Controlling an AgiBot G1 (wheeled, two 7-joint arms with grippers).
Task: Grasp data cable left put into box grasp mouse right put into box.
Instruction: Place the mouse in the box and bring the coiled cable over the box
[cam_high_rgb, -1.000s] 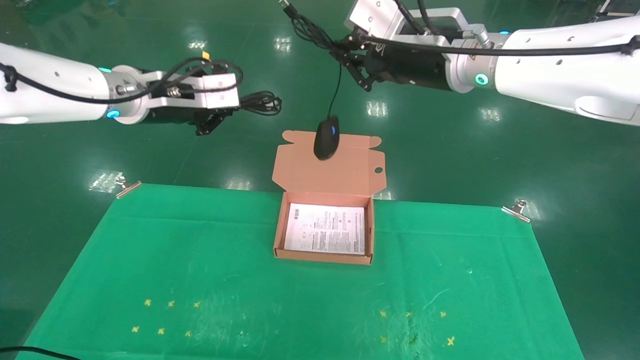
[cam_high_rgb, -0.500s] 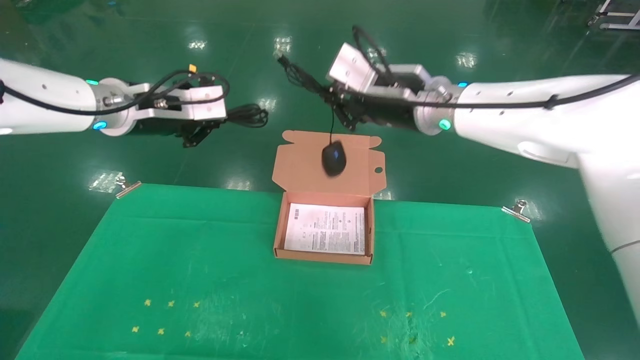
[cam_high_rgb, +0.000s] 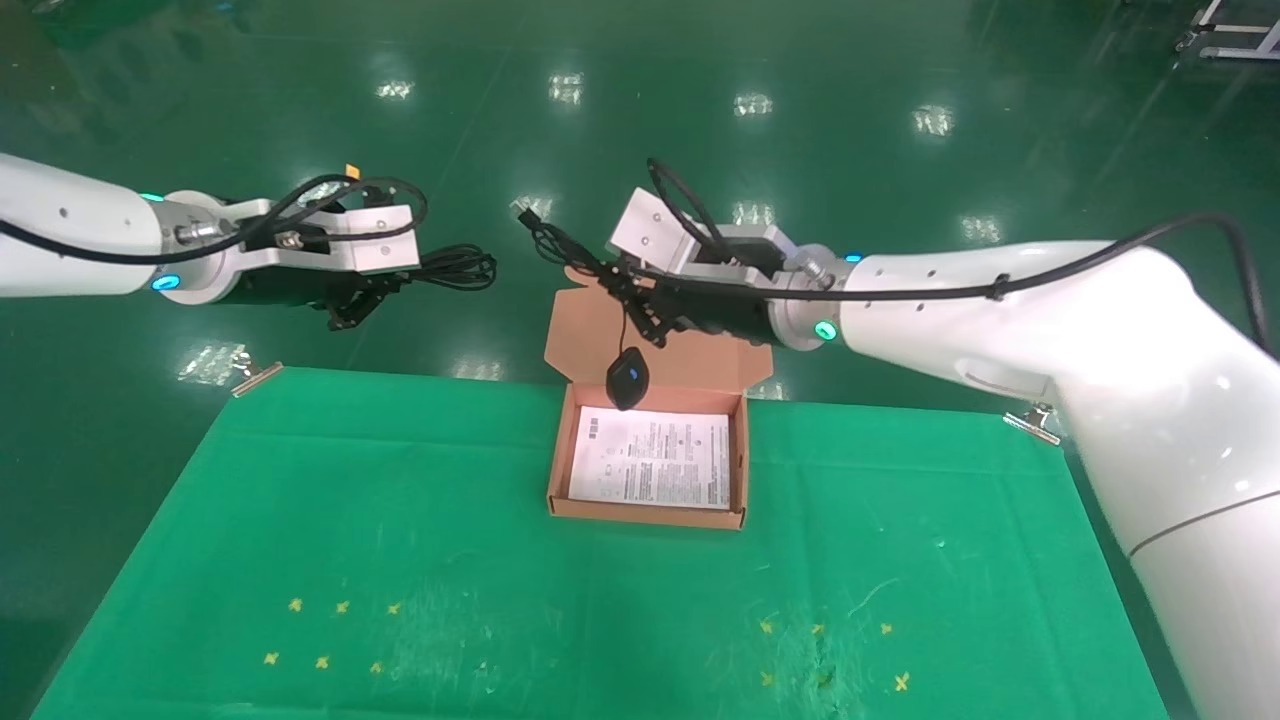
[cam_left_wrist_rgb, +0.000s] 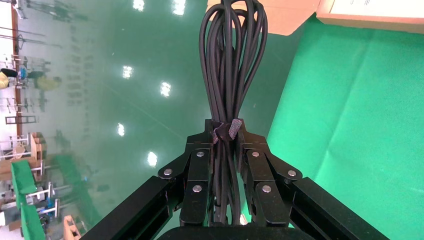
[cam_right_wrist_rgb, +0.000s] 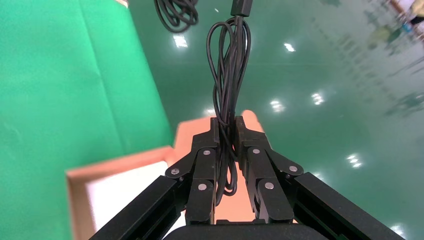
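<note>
Head view shows a table covered in green cloth (cam_high_rgb: 400, 520), with the box (cam_high_rgb: 648, 515) sitting at the middle of the far edge, its flap lid (cam_high_rgb: 585, 345) open and hanging out past that edge. A white printed sheet (cam_high_rgb: 650, 470) lines the box floor. The right gripper (cam_high_rgb: 640, 300) is over the lid, fingers (cam_right_wrist_rgb: 215, 145) clamped on the mouse's bunched cord (cam_right_wrist_rgb: 227, 85), and the USB plug (cam_high_rgb: 522, 210) sticks out beyond them. The mouse (cam_high_rgb: 627, 378) hangs from that cord over the far wall of the box, its blue light showing; whether it touches the box I cannot tell. The left gripper (cam_high_rgb: 375, 290) is off the table, beyond its far left corner, closed tight on the data cable (cam_left_wrist_rgb: 232, 65), whose looped bundle points toward the box
</note>
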